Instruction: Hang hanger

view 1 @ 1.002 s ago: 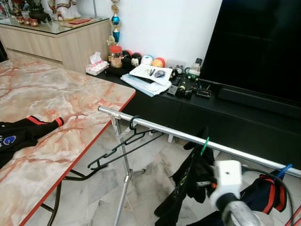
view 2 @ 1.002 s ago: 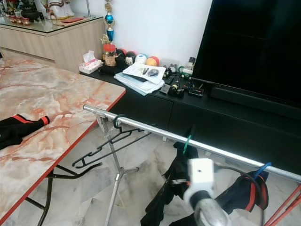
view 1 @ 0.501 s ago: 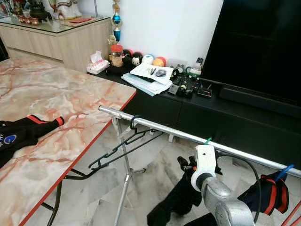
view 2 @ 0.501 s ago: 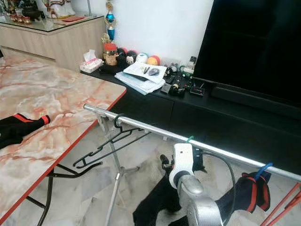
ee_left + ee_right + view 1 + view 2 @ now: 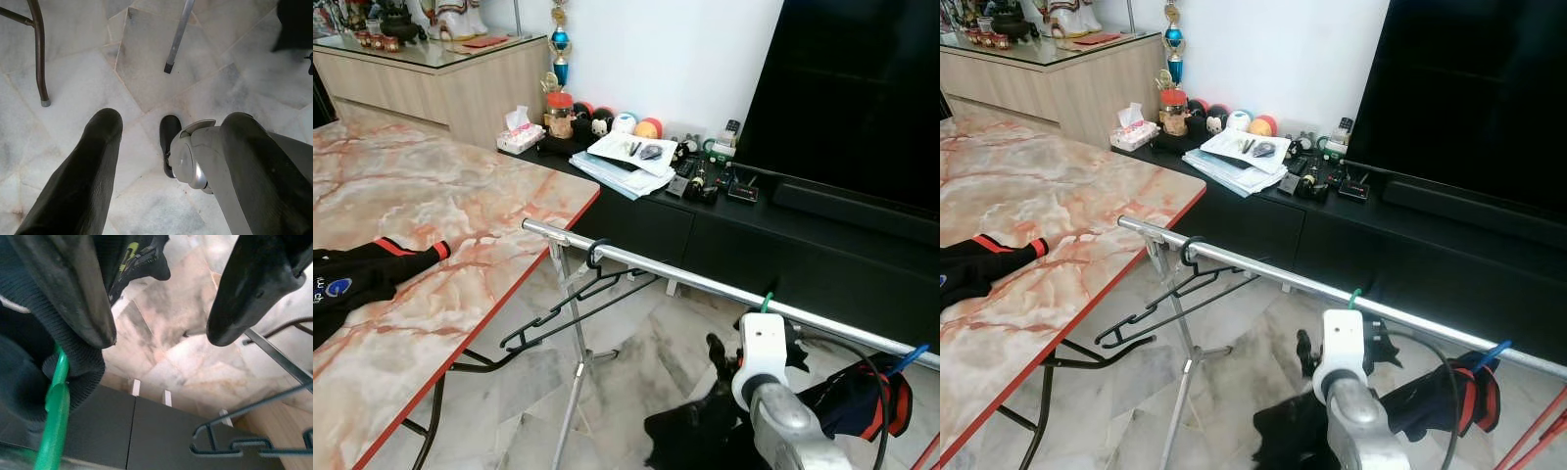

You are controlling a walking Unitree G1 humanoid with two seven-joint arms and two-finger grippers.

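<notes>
**Green hanger on the rail, our right fingers spread beside it**

We are lowering our right gripper (image 5: 159,333) just under the silver rail (image 5: 685,279), below the spot where the green hanger (image 5: 54,411) is hooking over it. In the right wrist view the two black fingers (image 5: 73,289) are standing wide apart, clamping nothing. The green hanger is running along the outer side of one finger, wrapped in a dark garment (image 5: 700,431) that is pressing against that finger; the hanger is not lying between the fingers. In the head views the garment is drooping below the rail beside our right arm (image 5: 773,416).

Farther along the rail, near the marble table (image 5: 431,206), a black hanger (image 5: 573,304) is dangling empty. Another dark garment with red trim (image 5: 862,397) is hanging on a blue hanger (image 5: 906,357) at the rail's far end.

Our left gripper (image 5: 166,142) is hanging over the tiled floor (image 5: 146,63), its fingers apart and empty.
</notes>
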